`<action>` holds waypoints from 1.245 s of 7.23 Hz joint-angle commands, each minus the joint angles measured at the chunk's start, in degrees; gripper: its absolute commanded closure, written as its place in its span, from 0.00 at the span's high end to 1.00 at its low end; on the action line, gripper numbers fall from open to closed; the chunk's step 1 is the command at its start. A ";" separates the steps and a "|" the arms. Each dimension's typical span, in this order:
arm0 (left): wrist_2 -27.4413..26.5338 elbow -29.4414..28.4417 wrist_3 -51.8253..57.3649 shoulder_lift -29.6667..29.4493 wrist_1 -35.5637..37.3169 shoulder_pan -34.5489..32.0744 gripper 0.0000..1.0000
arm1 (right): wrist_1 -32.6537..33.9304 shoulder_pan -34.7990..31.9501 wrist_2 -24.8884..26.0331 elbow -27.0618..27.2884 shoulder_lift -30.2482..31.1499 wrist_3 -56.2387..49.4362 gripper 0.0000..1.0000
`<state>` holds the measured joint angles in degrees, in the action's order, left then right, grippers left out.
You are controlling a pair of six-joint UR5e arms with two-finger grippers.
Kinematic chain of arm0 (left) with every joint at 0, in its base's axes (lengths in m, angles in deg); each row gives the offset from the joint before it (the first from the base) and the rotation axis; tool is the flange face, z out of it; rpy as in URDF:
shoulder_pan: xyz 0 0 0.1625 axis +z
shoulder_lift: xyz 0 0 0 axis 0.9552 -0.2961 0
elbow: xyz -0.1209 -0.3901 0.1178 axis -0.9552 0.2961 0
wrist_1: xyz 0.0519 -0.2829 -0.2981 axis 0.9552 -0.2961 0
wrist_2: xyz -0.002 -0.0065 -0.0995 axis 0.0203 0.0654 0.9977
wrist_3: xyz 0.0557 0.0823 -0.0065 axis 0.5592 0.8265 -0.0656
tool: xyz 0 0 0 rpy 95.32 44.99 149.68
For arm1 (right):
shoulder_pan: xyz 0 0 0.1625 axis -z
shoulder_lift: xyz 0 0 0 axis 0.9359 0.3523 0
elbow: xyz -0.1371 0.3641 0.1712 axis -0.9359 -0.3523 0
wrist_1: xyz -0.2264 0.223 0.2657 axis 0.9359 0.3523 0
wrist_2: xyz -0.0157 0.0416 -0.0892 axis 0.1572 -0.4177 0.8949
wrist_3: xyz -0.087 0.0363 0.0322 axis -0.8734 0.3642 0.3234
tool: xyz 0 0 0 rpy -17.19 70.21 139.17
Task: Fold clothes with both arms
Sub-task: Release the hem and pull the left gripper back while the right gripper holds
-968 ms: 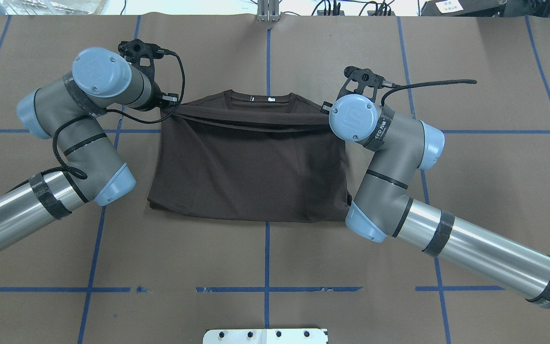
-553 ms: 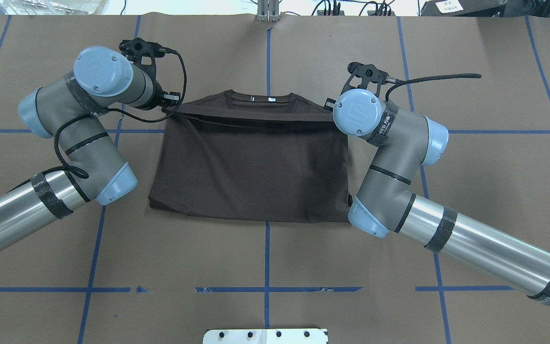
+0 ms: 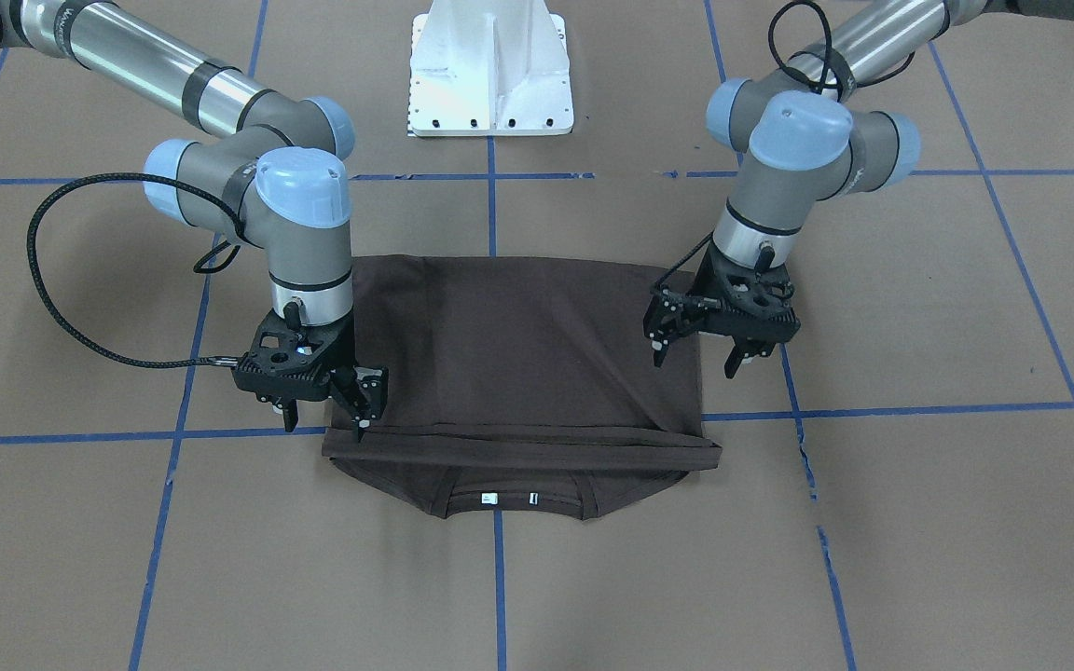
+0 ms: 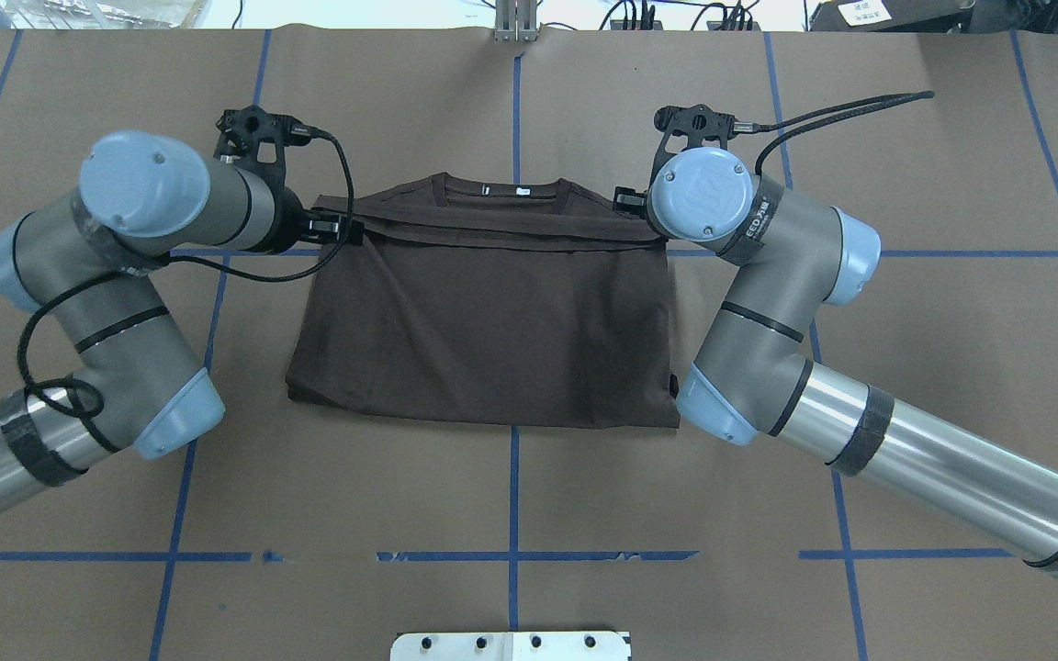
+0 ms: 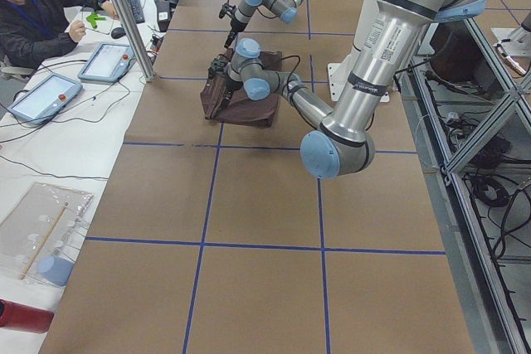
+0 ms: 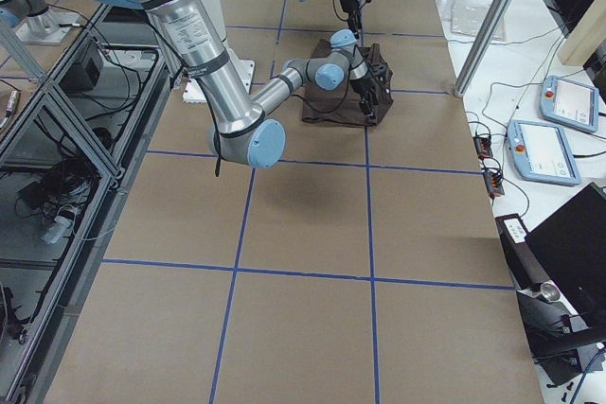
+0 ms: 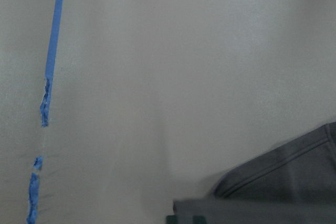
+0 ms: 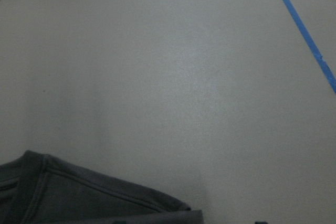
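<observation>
The dark brown T-shirt (image 3: 518,354) lies folded in half on the brown table cover. Its hem edge lies across the shoulders just short of the ribbed collar (image 3: 509,499). It also shows in the overhead view (image 4: 483,321). My left gripper (image 3: 695,362) is open and empty, and hovers over the shirt's side edge. In the overhead view it (image 4: 338,227) sits at the hem's left corner. My right gripper (image 3: 323,419) stands open at the other hem corner, and its fingertips hover above the cloth. The wrist views show only table and a bit of shirt.
The white base pedestal (image 3: 490,75) stands at the robot's side of the table. Blue tape lines (image 3: 537,410) cross the cover. An operator (image 5: 33,6) sits beyond the far edge with tablets (image 5: 108,60) and a metal pole (image 5: 124,14).
The lifted hem has come down flat across the shoulders. My left gripper has let go of it and its arm has drawn back toward the robot. My right wrist has risen slightly.
</observation>
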<state>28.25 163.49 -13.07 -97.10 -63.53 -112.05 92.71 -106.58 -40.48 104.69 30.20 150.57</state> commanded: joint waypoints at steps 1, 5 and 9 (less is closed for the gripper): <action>-1.31 9.19 -4.63 9.53 -0.66 5.94 1.00 | -0.11 -0.15 -0.97 1.39 0.37 -0.87 1.00; -5.36 7.02 -10.71 13.78 -6.12 11.59 0.70 | -0.02 -0.23 -0.88 1.57 0.46 -1.13 1.00; -5.28 6.92 -12.65 13.08 -6.12 12.82 0.34 | -0.02 -0.32 -0.97 1.57 0.54 -1.22 1.00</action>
<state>22.97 170.49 -25.23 -83.71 -69.64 -99.73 92.69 -106.89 -41.44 106.26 30.68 149.30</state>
